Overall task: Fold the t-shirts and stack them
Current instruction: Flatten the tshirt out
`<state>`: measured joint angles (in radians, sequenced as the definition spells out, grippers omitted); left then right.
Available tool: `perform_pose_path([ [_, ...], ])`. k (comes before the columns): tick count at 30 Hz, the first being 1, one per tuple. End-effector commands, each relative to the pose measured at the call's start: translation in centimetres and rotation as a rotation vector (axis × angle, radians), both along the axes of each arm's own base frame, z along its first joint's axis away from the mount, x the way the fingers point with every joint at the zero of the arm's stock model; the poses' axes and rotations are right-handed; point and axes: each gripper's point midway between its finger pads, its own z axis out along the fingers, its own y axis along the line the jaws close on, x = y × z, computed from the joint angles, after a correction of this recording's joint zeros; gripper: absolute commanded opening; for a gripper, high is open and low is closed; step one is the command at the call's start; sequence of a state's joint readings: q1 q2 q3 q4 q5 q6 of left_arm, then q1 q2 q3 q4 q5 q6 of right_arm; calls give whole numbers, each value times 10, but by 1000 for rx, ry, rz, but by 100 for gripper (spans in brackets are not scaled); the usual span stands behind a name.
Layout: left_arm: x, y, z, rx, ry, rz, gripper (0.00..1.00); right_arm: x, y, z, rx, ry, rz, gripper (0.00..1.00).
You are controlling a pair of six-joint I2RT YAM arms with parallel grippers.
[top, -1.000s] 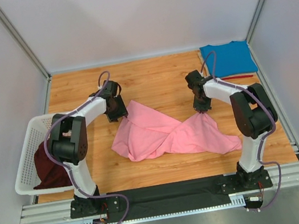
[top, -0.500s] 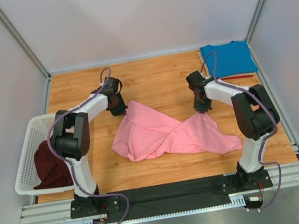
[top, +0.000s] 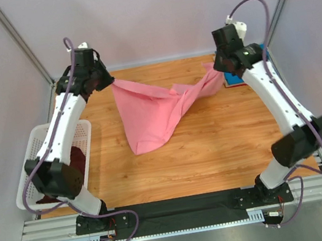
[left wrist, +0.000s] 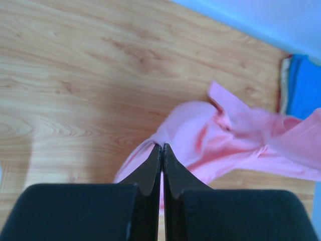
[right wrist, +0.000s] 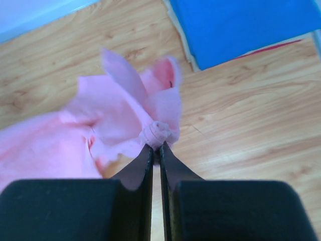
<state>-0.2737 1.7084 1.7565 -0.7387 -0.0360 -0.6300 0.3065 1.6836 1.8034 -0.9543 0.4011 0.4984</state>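
The left jaws and right jaws each pinch shut on the pink shirt (top: 147,113), which hangs twisted between them over the far tabletop (top: 227,140). The right jaws hold only a small wad, so further pulling apart could slip it free, dropping the shirt crumpled.

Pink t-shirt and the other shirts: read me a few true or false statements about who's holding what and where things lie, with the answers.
1. The left fingers are shut on the pink t-shirt. True.
2. The right fingers are open and hold nothing. False: they are shut on a bunched bit of the pink t-shirt.
3. The blue t-shirt lies in the white basket. False: it lies on the table by the far right corner; the maroon t-shirt is the one in the basket.
4. The pink t-shirt is strung between the two raised arms. True.
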Motion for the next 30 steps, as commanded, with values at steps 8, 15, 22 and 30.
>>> perform_pose_path([
  [8,-101,16,-48,-32,86,-44,0,-181,-36,-101,62,348,-89,3],
  [15,-131,16,-96,-7,165,-125,0,-239,-32,-180,154,507,-145,28],
  [22,-142,27,-103,44,185,-120,0,-161,-17,-122,153,306,-60,37],
  [30,-153,26,-113,32,195,-143,0,-46,9,-106,157,233,57,44],
])
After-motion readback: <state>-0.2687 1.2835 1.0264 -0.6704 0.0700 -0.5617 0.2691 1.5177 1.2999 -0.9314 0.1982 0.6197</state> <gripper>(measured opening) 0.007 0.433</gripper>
